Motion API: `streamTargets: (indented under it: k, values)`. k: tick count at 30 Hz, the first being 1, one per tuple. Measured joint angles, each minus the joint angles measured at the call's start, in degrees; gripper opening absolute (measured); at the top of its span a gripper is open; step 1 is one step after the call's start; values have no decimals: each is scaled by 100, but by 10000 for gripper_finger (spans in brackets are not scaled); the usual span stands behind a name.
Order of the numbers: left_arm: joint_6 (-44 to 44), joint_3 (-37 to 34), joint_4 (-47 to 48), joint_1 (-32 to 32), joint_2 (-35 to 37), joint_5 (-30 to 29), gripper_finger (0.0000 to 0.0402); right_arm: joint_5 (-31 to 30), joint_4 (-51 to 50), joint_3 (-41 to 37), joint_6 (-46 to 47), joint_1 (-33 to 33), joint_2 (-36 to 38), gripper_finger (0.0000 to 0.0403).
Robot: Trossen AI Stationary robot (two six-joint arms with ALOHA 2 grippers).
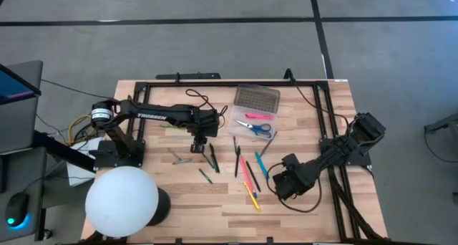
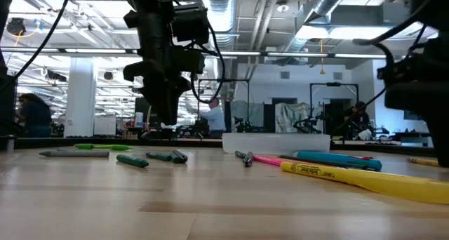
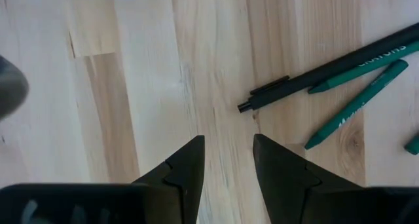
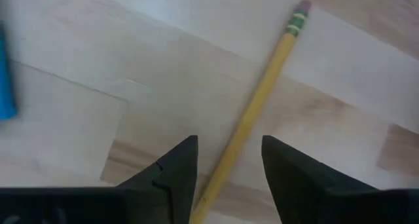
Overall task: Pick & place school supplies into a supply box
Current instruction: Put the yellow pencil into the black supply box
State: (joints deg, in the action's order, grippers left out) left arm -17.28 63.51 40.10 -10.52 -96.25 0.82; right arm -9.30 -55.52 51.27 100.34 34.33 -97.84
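Observation:
The supply box [image 1: 240,114] lies open near the table's far edge, its dotted lid [image 1: 257,98] folded back. Blue-handled scissors [image 1: 256,127] and a pink marker [image 1: 259,116] lie inside. Several pens, crayons and markers [image 1: 247,175] lie flat on the wood in front of it. My left gripper [image 1: 200,142] [image 3: 228,160] hangs open above bare wood, beside a black pen [image 3: 314,76] and green crayons [image 3: 357,103]. My right gripper [image 1: 281,188] [image 4: 229,168] is open and low, one finger on either side of a yellow pencil [image 4: 258,109] lying on the table.
A black metal frame [image 1: 315,94] runs along the table's far and right sides, with cables. A white globe lamp [image 1: 122,200] stands at the near left corner. A yellow highlighter [image 2: 365,180] and a blue pen [image 2: 337,159] lie near the front edge.

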Motion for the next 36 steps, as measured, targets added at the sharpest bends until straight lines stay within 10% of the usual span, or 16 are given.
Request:
streamTargets:
  k: [26, 36]
  values:
    - [201, 3, 167, 71, -4, 32, 126, 897, 758, -240, -2267, -345, 28, 5]
    - [203, 4, 163, 223, -7, 31, 126, -155, 790, -254, -2456, -152, 13, 3]
